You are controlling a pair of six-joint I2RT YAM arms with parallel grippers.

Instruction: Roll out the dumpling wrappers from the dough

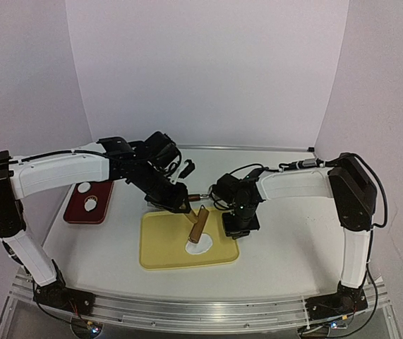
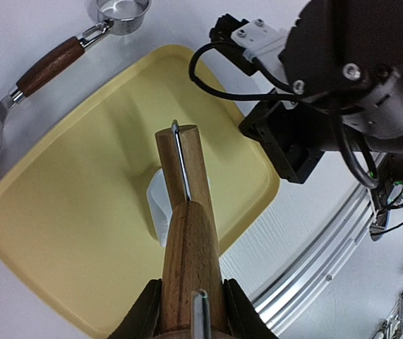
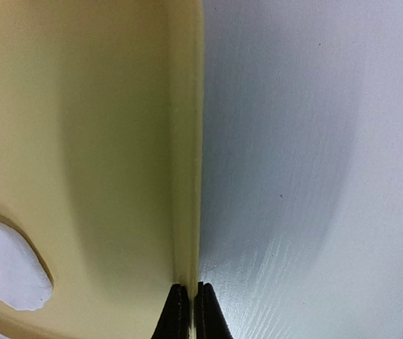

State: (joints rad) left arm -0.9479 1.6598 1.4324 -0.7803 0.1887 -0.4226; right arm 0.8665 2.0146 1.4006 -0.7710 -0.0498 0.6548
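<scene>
White desk (image 1: pixel 293 240), plain pale lilac walls behind. Task looks mid-way: one piece under the pin now, some apparently finished.

The yellow tray (image 1: pixel 159 247) sits low centre in the top view. On it lies the dough sheet (image 2: pixel 157 212), white and pressed thin. Its edge is rounded but not a clean circle in the right wrist view. The rolling pin (image 1: pixel 198 224) is tilted over it, lower end on or just above the dough; contact is hard to confirm.

The left gripper (image 2: pixel 190 314) is at bottom centre of its own view, jaws clamped on the pin's near end from both sides. The right gripper (image 3: pixel 188 311) has its jaws fully closed, tips down at the tray's right rim, on the line where tray meets desk. It probably steadies the tray; cannot tell if it pinches the rim.

The red tray (image 1: pixel 74 212), left in the top view, carries two white discs (image 1: pixel 85 187). These are likely finished wrappers, too small to be sure.

Left to do, by my guess: even out the sheet, then cut it. The ring cutter (image 2: pixel 123 14) lies at the top of the left wrist view, left of centre, off the tray, with nothing touching it.

Materials:
- Pin: grained brown wood, cylindrical, with a thin metal rod along the top.
- Yellow tray: smooth matte plastic, rounded corners, raised lip.
- Cutter: shiny metal with a wood handle.
- Desk: painted, faint brushed grain.
- Dough: soft, matte.
</scene>
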